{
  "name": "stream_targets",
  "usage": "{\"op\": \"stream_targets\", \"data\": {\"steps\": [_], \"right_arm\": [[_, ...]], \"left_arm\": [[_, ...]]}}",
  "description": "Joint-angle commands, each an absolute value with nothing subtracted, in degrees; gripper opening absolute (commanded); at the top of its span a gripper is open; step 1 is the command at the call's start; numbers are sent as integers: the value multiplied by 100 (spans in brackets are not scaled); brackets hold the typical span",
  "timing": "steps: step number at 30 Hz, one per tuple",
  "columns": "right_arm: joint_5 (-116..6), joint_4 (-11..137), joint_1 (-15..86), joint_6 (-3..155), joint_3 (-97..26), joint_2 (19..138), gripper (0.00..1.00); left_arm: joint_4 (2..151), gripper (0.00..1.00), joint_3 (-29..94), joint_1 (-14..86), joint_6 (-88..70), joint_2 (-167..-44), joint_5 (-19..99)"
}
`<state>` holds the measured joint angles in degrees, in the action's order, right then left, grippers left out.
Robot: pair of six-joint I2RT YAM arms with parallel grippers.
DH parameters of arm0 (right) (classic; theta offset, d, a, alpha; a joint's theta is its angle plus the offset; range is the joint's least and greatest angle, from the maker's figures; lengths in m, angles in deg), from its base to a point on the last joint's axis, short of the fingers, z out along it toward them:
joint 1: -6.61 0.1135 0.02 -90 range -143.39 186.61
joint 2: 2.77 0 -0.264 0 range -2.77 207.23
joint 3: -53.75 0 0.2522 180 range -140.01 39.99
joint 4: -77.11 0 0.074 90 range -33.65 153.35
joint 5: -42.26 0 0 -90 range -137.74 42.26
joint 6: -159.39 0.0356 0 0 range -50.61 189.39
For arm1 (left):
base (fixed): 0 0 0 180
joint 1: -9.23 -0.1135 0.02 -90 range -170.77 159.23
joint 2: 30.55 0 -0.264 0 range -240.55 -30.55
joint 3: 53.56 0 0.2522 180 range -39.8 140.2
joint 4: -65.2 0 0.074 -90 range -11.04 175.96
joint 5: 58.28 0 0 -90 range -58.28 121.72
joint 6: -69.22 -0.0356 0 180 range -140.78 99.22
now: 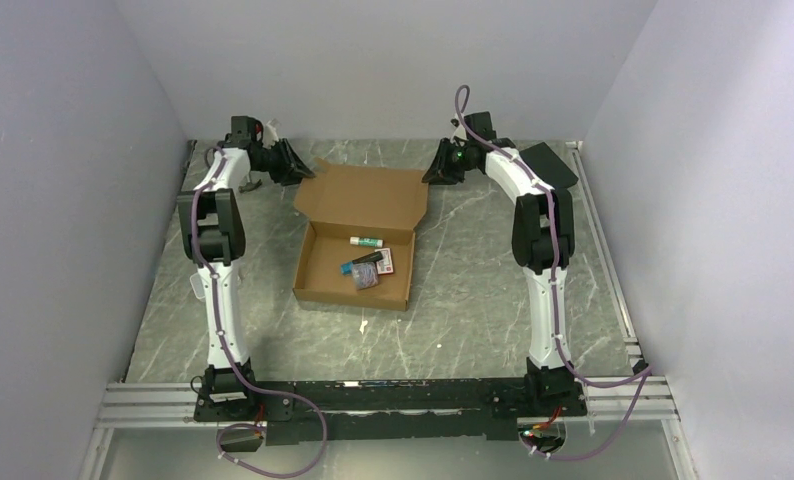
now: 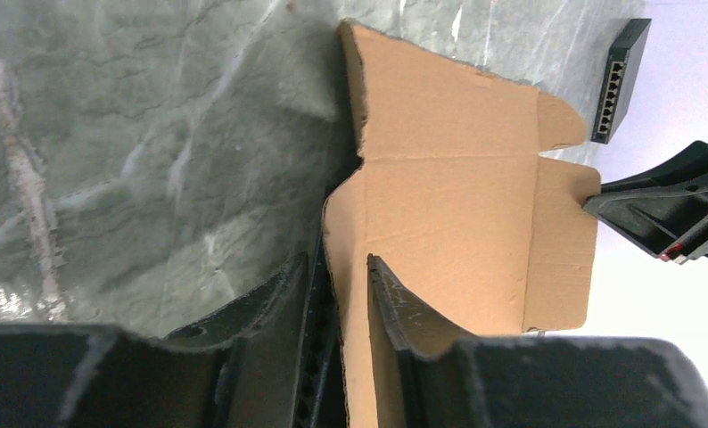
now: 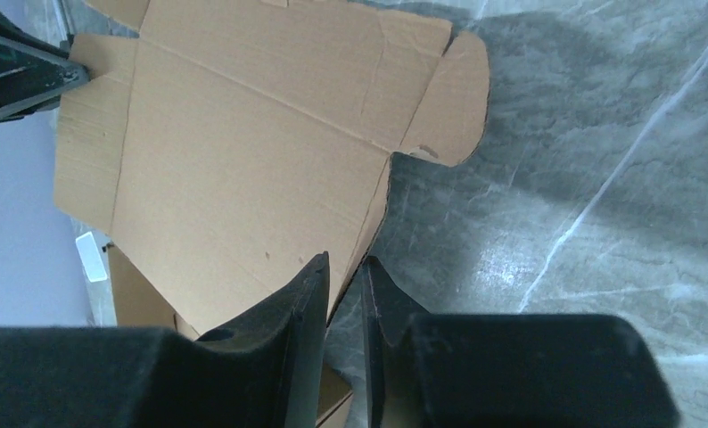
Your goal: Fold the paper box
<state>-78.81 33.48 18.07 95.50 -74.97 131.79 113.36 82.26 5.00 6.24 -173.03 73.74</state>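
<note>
Your left hand [image 2: 337, 260] sits narrow astride the paper box [image 1: 363, 195] lid's 9 o'clock edge, and I cannot tell if it grips. Your right hand [image 3: 343, 260] pinches the 3 o'clock edge. Clamp, then swing both together toward 6 o'clock.

Both your arms stretch forward; your left claw [image 1: 297, 165] and right claw [image 1: 436, 166] each pinch one side edge of the paper box [image 1: 363, 198].

No legible text anywhere.
</note>
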Motion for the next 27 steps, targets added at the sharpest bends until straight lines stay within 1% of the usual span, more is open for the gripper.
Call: {"op": "stream_targets", "data": {"steps": [1, 3, 4, 6, 7, 12, 19, 21, 27], "right_arm": [[-7699, 3509, 1795, 9626, -7805, 13286, 23], [-7675, 3519, 1788, 9628, -7813, 13284, 23], [-7667, 3522, 1793, 9615, -7814, 13287, 18], [-7686, 3518, 1790, 9587, -7814, 13282, 1], [-7704, 3514, 1794, 9573, -7802, 13261, 0], [-7795, 3998, 1799, 9590, -7204, 12557, 0], [-7693, 4880, 1867, 9586, -6032, 11532, 0], [-7664, 5140, 1918, 9563, -5652, 11220, 0], [-7421, 5930, 2130, 9323, -4523, 10294, 0]], "left_arm": [[11093, 33, 8527, 570, 734, -17349, 7484], [11081, 22, 8521, 584, 730, -17325, 7442], [11083, 16, 8519, 596, 721, -17309, 7436], [11129, 3, 8504, 627, 655, -17259, 7376], [11151, 0, 8474, 643, 609, -17209, 7329], [10716, 0, 7523, 735, 370, -16263, 6863], [9162, 0, 5376, 887, 344, -14646, 5994], [8850, 0, 4776, 1124, 267, -14270, 5739], [8088, 0, 3570, 1570, 86, -13318, 4849]]}}
